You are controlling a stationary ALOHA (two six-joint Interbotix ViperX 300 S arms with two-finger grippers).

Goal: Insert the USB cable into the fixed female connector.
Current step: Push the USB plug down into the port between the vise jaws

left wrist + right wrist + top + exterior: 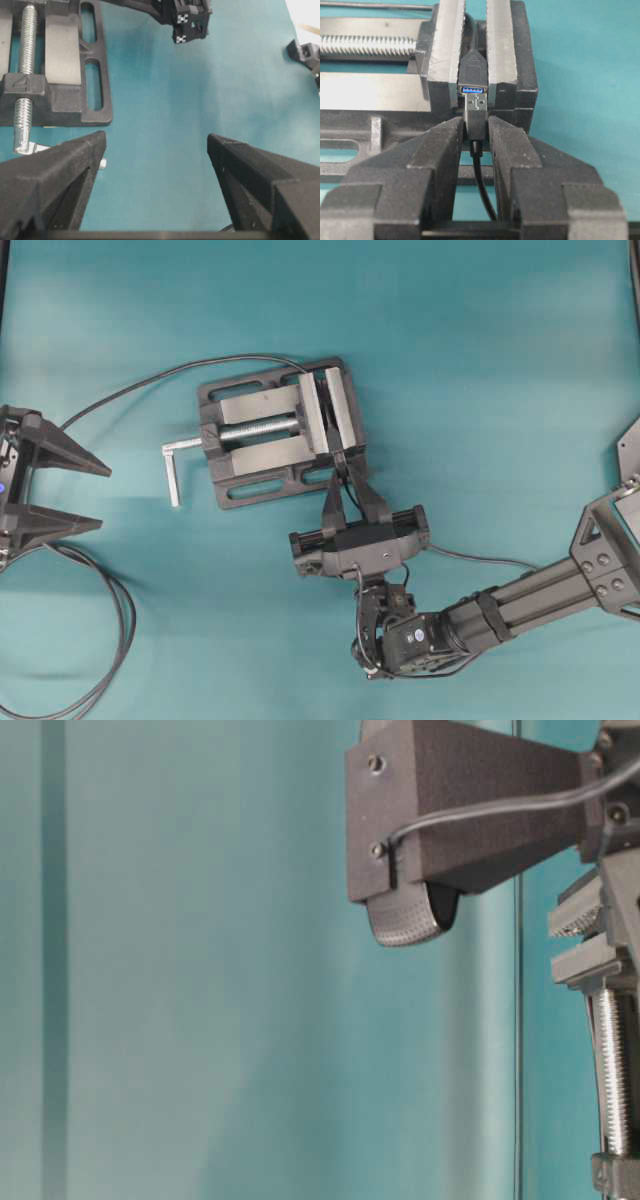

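Observation:
In the right wrist view my right gripper (476, 123) is shut on the black body of the USB cable's plug (476, 111). The thin cable (483, 185) trails back between the fingers. The plug's metal tip sits at the blue mouth of the fixed female connector (472, 70), which is clamped between the vise jaws. Most of the metal shell still shows outside the connector. In the overhead view the right gripper (342, 466) is at the near side of the vise (255, 435). My left gripper (104, 498) is open and empty at the far left, also in its wrist view (156, 140).
The vise's silver screw and L-shaped handle (172, 468) point left toward the left gripper. The long dark cable (122, 615) runs from the vise's far side round to big loops at the bottom left. The table-level view shows a gripper finger (405, 915) close up beside the vise (612, 1050).

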